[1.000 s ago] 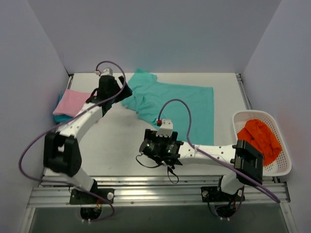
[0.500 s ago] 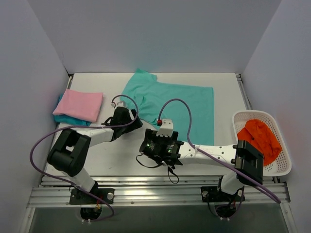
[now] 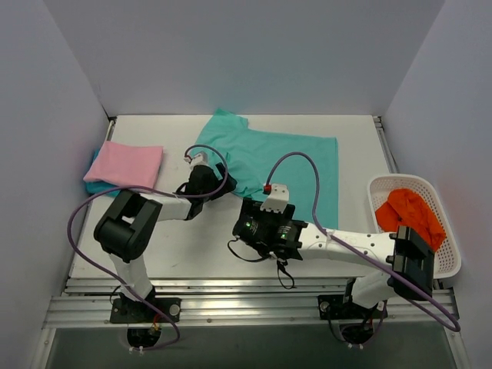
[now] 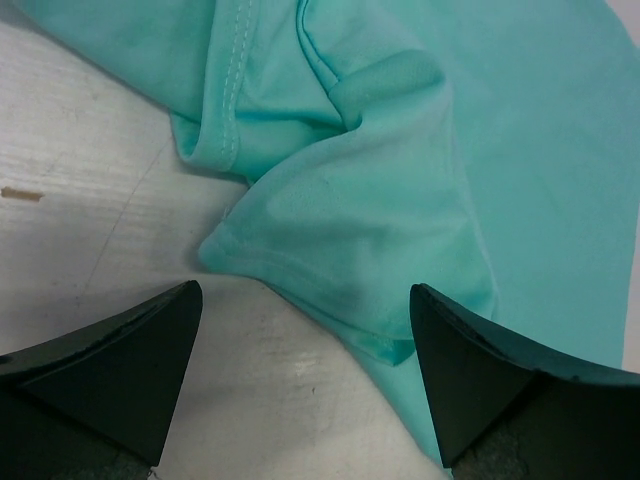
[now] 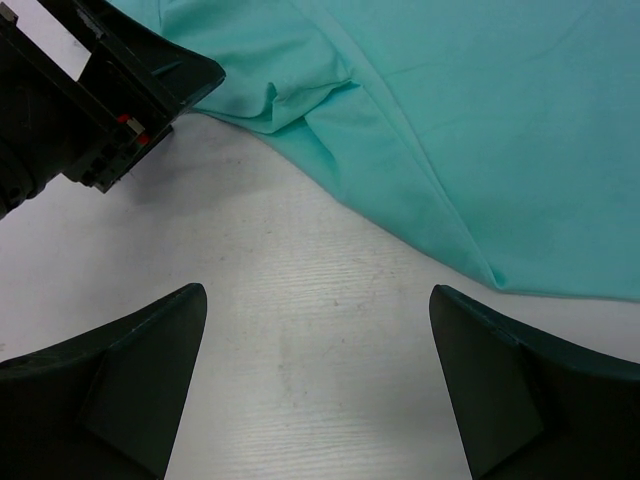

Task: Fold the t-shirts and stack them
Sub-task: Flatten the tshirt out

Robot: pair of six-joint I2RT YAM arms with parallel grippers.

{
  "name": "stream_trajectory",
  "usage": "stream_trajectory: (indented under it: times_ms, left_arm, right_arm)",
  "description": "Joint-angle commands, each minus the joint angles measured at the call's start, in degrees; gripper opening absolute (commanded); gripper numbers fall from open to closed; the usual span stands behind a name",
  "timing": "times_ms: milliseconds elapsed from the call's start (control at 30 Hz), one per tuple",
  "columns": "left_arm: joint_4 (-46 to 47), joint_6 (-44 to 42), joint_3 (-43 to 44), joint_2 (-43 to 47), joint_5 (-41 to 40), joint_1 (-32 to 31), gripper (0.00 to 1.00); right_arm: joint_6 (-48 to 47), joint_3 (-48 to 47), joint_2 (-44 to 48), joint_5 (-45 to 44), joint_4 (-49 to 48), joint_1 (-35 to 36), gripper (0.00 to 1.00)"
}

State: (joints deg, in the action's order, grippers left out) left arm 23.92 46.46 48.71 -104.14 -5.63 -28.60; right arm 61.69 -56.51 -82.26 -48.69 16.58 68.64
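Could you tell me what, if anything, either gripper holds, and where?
Nothing is held; the left gripper and right gripper are both open.

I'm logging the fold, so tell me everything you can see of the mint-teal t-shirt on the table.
The mint-teal soft fabric t-shirt lies spread mostly flat on the white table, unfolded. One sleeve is rumpled into folds, its stitched hem showing. The open left gripper hovers with jaws either side of that sleeve corner, not closed on it.
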Motion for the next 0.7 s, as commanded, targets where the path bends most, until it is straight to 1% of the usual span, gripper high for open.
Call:
stream_trajectory:
  times_ms: [0, 133, 367, 400, 467, 500, 533, 567, 633, 667]
  left_arm:
    - [1.83, 0.30, 2.00, -2.82, -2.81, -0.40, 0.96]
    - [1.83, 0.04, 3.76, -5.28, -4.04, -0.40, 0.97]
    - [1.04, -0.05, 5.17, -6.52, -5.36, -0.32, 1.00]
    - [1.04, -0.05, 5.17, -6.52, -5.53, -0.32, 0.94]
    - [1.13, -0.05, 5.17, -6.60, -5.62, -0.32, 0.89]
    - [1.30, 0.04, 4.99, -6.52, -5.80, -0.32, 0.84]
    - [1.30, 0.04, 4.91, -6.52, -5.97, -0.32, 0.74]
    - [1.22, 0.04, 4.99, -6.43, -6.06, -0.23, 0.70]
    - [1.04, 0.04, 4.91, -6.25, -6.24, -0.23, 0.64]
    - [0.86, 0.04, 4.99, -6.17, -6.41, -0.23, 0.57]
  right_arm:
    - [0.89, 1.40, 3.24, -3.43, 2.14, -0.79, 0.89]
    - [0.45, 2.11, 4.12, -3.26, 1.88, -1.58, 0.89]
    - [-0.43, 3.16, 4.39, -2.64, 1.00, -2.63, 0.89]
    - [-0.61, 3.34, 4.30, -2.38, 0.48, -2.81, 0.89]
    - [-0.96, 3.43, 4.30, -2.12, 0.12, -2.99, 0.89]
    - [-1.05, 3.51, 4.13, -1.94, -0.14, -3.16, 0.89]
    - [-1.13, 3.60, 4.04, -1.85, -0.40, -3.25, 0.88]
    - [-1.31, 3.60, 3.95, -1.68, -0.49, -3.34, 0.88]
    - [-1.40, 3.69, 3.77, -1.50, -0.76, -3.60, 0.88]
    - [-1.31, 3.69, 3.69, -1.50, -0.76, -3.60, 0.88]
